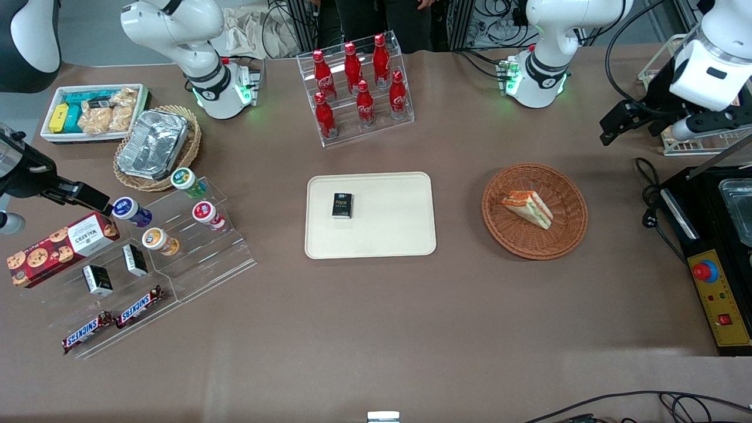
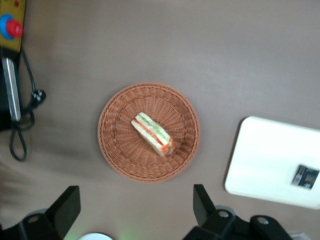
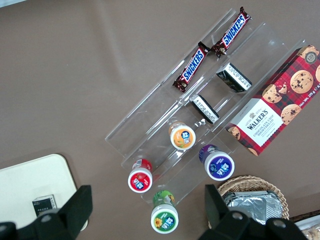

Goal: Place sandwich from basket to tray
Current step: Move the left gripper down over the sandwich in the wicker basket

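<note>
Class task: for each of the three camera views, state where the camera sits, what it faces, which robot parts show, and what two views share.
Front view: high, facing both arm bases across the table.
Left wrist view: looks down past the open gripper at the sandwich in the basket.
Right wrist view: looks down past parked fingers at the snack rack.
Both wrist views share the tray.

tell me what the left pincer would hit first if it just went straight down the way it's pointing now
Probably the bare table just beside the basket. The left pincer hangs open above it, pointing down; the sandwich sits slightly off that line, though depth is unclear.
</note>
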Controlling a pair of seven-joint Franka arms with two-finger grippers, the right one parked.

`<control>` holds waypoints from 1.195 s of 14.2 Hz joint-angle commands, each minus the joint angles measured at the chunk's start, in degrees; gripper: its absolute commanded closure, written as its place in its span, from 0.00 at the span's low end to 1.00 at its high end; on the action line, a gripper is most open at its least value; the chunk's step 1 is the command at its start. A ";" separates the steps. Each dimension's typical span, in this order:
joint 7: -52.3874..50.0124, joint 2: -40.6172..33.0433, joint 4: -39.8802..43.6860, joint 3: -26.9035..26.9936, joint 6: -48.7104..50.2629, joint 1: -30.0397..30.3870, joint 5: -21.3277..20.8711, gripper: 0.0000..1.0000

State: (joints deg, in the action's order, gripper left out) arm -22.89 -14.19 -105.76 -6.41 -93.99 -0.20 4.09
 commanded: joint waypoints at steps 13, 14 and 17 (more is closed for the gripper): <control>-43.99 3.82 -12.26 -0.70 -12.60 -6.22 -0.31 0.00; -44.00 3.91 -14.46 -0.71 -14.53 -6.31 -0.23 0.00; -44.08 4.26 -21.58 -0.62 -23.05 -6.74 -0.31 0.00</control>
State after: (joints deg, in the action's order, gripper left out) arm -65.45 -9.24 -122.68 -7.22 -112.19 -6.12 4.08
